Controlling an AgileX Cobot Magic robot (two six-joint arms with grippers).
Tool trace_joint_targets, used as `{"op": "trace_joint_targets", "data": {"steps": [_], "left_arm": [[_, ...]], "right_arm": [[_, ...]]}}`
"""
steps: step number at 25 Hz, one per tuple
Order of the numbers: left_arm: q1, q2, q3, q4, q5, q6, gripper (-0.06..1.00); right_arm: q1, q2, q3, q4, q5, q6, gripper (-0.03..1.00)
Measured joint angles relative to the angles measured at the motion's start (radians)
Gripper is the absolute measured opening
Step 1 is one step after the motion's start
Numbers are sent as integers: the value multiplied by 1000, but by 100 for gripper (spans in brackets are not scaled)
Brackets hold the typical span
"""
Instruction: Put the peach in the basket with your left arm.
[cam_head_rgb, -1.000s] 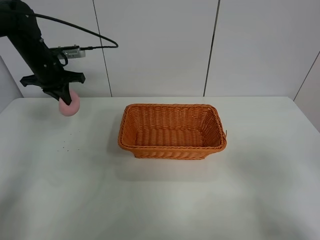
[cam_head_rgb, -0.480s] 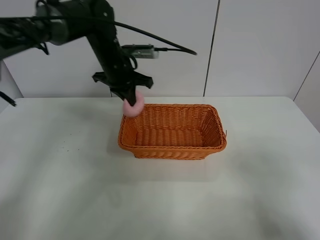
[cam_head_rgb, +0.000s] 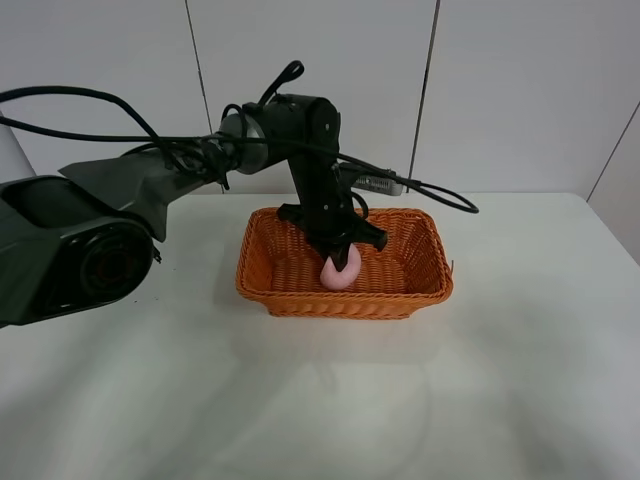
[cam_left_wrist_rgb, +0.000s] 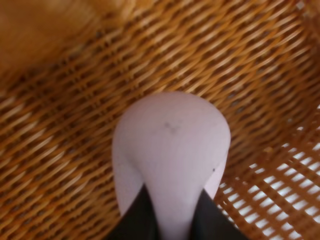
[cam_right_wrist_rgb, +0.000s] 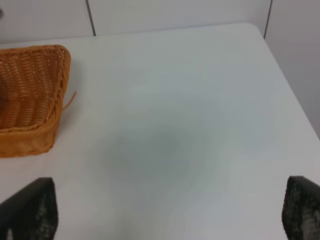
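Note:
The orange-brown wicker basket (cam_head_rgb: 430, 262) stands in the middle of the white table. My left gripper (cam_head_rgb: 338, 252) reaches down inside it and is shut on the pale pink peach (cam_head_rgb: 340, 272), which hangs low over the basket floor. In the left wrist view the peach (cam_left_wrist_rgb: 171, 150) fills the centre, pinched between two dark fingers (cam_left_wrist_rgb: 137, 217), with the woven basket floor (cam_left_wrist_rgb: 60, 150) close behind it. Whether the peach touches the floor I cannot tell. My right gripper (cam_right_wrist_rgb: 165, 235) shows only as two dark fingertips (cam_right_wrist_rgb: 30, 210) wide apart over bare table, open and empty.
The left arm (cam_head_rgb: 150, 180) stretches across from the left, with its black cable (cam_head_rgb: 440, 200) looping over the basket's back rim. In the right wrist view the basket's end (cam_right_wrist_rgb: 30, 95) sits off to one side. A panelled wall (cam_head_rgb: 500, 90) stands behind the table.
My left gripper carried the peach from the far left of the table, over the basket's left rim, and down into the basket. The peach stays gripped.

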Motion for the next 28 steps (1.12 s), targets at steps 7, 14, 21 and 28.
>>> {"op": "trace_joint_targets", "data": {"steps": [7,14,21,28], "left_arm": [[1,23,-1,1,13,1,78],[2,-27,-10,25,31,4,87],[24,-170,-36,94,32,5,87],[173,-177,-36,99,32,11,87]], "right_arm": [[0,0,0,0,0,0,69],[0,0,0,0,0,0,69],[0,0,0,0,0,0,69],[0,0,0,0,0,0,69]]}}
